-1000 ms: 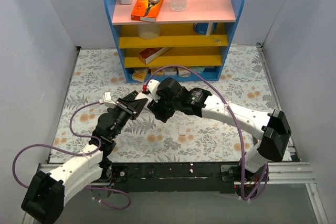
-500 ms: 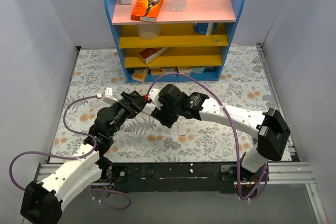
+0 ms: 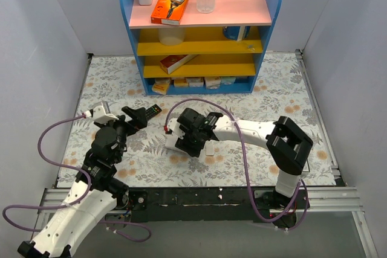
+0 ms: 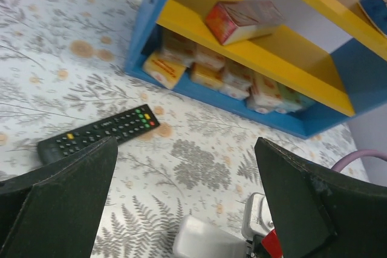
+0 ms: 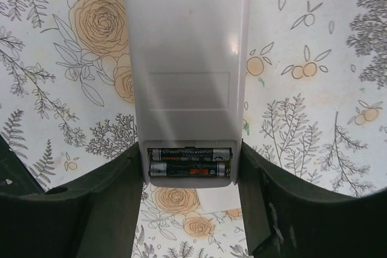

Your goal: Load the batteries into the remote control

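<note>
Right gripper (image 5: 189, 152) pinches the remote control (image 5: 187, 58) across its long sides, at the open compartment end. Two batteries (image 5: 190, 162) lie seated between the jaws. Judged light, rigid, smooth plastic, likely slippery; best held on the flat edges. Left gripper (image 4: 186, 149) spread, empty; black remote (image 4: 97, 132) ahead of it.

The remote control (image 3: 172, 144) is held between the fingers of the right gripper (image 3: 180, 137), low over the floral table (image 3: 254, 98). A black remote (image 3: 150, 112) is seen just beyond the fingertips of the left gripper (image 3: 134, 118). A small white piece (image 3: 209, 149) is laid behind the right fingers.
</note>
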Action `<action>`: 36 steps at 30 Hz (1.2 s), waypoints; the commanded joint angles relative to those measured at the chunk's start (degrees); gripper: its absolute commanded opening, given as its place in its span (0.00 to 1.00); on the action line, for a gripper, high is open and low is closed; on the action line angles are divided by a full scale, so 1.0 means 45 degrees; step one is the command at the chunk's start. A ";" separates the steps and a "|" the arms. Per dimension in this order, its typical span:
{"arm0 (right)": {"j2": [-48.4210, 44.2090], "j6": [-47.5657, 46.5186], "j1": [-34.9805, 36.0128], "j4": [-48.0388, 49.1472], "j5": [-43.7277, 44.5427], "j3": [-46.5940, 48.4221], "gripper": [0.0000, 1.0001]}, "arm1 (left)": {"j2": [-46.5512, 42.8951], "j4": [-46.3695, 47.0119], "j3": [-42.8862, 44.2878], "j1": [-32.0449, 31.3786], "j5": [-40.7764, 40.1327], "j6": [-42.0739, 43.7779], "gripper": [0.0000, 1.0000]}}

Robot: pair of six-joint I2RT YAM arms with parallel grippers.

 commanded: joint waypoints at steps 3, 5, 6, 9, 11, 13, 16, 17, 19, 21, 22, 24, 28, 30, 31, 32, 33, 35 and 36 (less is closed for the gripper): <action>0.0920 -0.0685 -0.0009 0.0427 -0.0474 0.0247 0.25 | -0.1332 -0.1111 0.0258 0.0066 -0.2014 0.2148 0.98; 0.1097 -0.0686 -0.0009 0.0349 -0.0494 0.0286 0.27 | -0.1644 -0.1091 0.0025 0.0066 -0.2190 0.2402 0.98; 0.1214 -0.0744 -0.0009 0.0310 -0.0513 0.0266 0.28 | -0.1743 -0.1091 -0.0151 0.0066 -0.2249 0.2442 0.98; 0.1390 -0.0900 -0.0009 0.0056 -0.0474 0.0227 0.32 | -0.2171 -0.1033 -0.0833 0.0066 -0.2328 0.2092 0.98; 0.1391 -0.0959 -0.0009 -0.0198 -0.0377 0.0189 0.35 | -0.2290 -0.0623 -0.0953 0.0066 -0.2055 0.2266 0.98; 0.1372 -0.1075 -0.0009 -0.0373 -0.0338 0.0111 0.39 | -0.2135 -0.0390 -0.1051 0.0066 -0.2073 0.2539 0.98; 0.1274 -0.1173 -0.0009 -0.0588 -0.0240 0.0071 0.47 | -0.1804 -0.0310 -0.0973 0.0086 -0.2015 0.2774 0.98; 0.1254 -0.1193 -0.0009 -0.0763 -0.0240 0.0090 0.48 | -0.1706 -0.0291 -0.0973 0.0067 -0.1976 0.2794 0.98; 0.1196 -0.1232 0.0010 -0.0940 -0.0298 0.0227 0.53 | -0.1608 -0.0174 -0.1031 0.0066 -0.1878 0.2833 0.98; 0.1079 -0.1232 0.0010 -0.1155 -0.0376 0.0402 0.59 | -0.1646 -0.0037 -0.1090 0.0066 -0.1878 0.2911 0.98; 0.1040 -0.1252 -0.0009 -0.1194 -0.0492 0.0461 0.64 | -0.1627 0.0041 -0.1148 0.0066 -0.1859 0.2931 0.98; 0.0903 -0.1271 -0.0009 -0.1466 -0.0552 0.0675 0.67 | -0.1627 0.0061 -0.1149 0.0066 -0.1839 0.2970 0.98; 0.0455 -0.1505 -0.0009 -0.1839 -0.0610 0.0852 0.77 | -0.1646 0.0061 -0.1149 0.0066 -0.1878 0.3009 0.98; 0.0064 -0.1739 -0.0009 -0.1917 -0.0475 0.0833 0.81 | -0.1646 0.0061 -0.1149 0.0066 -0.1898 0.3029 0.98; -0.0072 -0.1837 -0.0009 -0.2014 -0.0377 0.0775 0.84 | -0.1646 0.0061 -0.1149 0.0066 -0.1917 0.3029 0.98; -0.0287 -0.1954 -0.0028 -0.2073 -0.0318 0.0755 0.85 | -0.1666 0.0081 -0.1149 0.0066 -0.1917 0.3029 0.98; -0.0385 -0.2206 -0.0029 -0.2093 -0.0240 0.0658 0.85 | -0.1666 0.0081 -0.1149 0.0066 -0.1878 0.3029 0.98; -0.0658 -0.2462 -0.0087 -0.2151 0.0188 0.0230 0.88 | -0.1646 0.0081 -0.1149 0.0066 -0.1878 0.3048 0.98; -0.0737 -0.2598 -0.0087 -0.2171 0.0325 0.0073 0.89 | -0.1646 0.0081 -0.1149 0.0066 -0.1859 0.3067 0.98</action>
